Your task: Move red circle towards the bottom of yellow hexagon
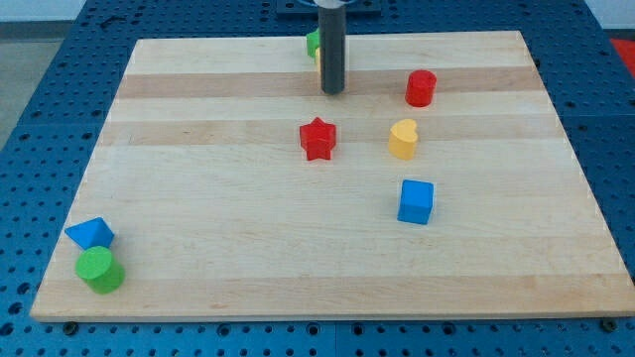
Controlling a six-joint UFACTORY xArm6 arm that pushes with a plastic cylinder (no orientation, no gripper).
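The red circle [421,88] is a short cylinder at the view's upper right of the wooden board [248,228]. My tip [332,91] rests on the board about two blocks' width to the left of the red circle, not touching it. Just behind the rod near the view's top, a green block [312,42] peeks out, with a thin yellow sliver [317,57] below it. The rod hides most of that yellow block, so I cannot make out its shape.
A red star [317,138] lies below my tip. A yellow heart [403,139] sits below the red circle, with a blue cube [416,201] further down. A blue triangle [89,234] and a green cylinder [100,270] sit at the bottom left corner.
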